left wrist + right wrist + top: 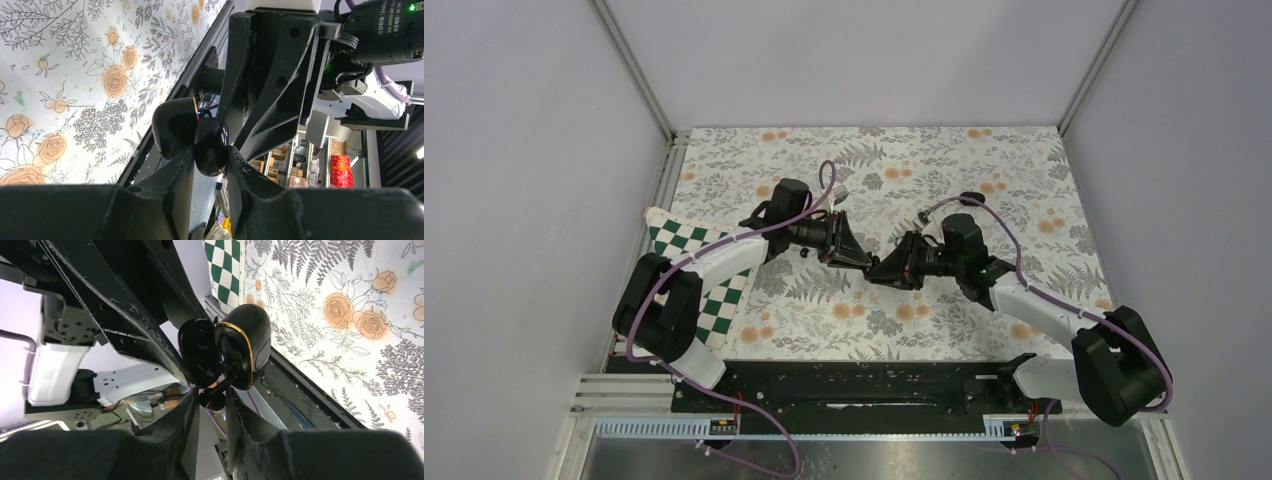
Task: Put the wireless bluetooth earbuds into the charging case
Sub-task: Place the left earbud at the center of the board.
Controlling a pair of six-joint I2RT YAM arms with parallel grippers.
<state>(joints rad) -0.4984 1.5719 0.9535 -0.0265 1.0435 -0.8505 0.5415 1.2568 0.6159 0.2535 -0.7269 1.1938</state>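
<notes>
Both arms meet in mid-air over the middle of the floral mat. My left gripper is shut on the charging case, a glossy black case held open. Its gold-rimmed half with the cavities swings out beside the hollow lid. My right gripper is shut on one small black earbud. The earbud's stem points up into the open case and touches it between the two halves. In the top view the case and earbud are hidden by the touching fingertips.
A green-and-white checkered cloth lies at the left edge of the mat, under the left arm. A small pale piece is attached to the left wrist. The black base rail runs along the near edge.
</notes>
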